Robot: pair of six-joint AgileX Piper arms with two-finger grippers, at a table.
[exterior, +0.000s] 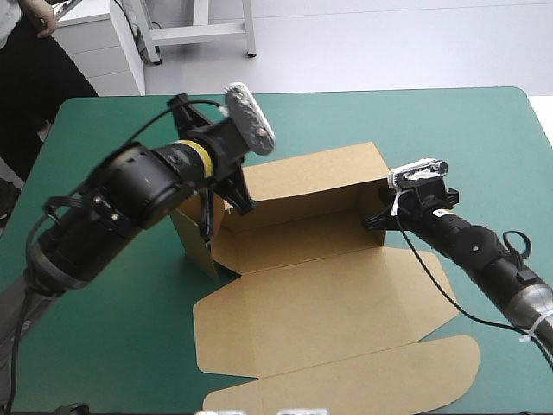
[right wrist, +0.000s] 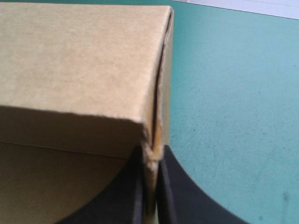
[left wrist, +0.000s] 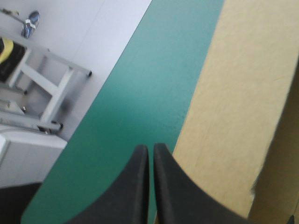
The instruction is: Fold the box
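Two pairs of jaws flank the brown box (exterior: 320, 285) in the high view: it sits on the teal-green worktop (exterior: 112, 346) between them, far wall raised, lid flat on the near side, the left jaws at one end of that wall, the right jaws at the other. From the left wrist, the left jaws are clenched with nothing between them, the box (left wrist: 243, 102) just beside them. From the right wrist, the right jaws grasp the raised wall's end edge, the box (right wrist: 84, 60) stretching ahead of them.
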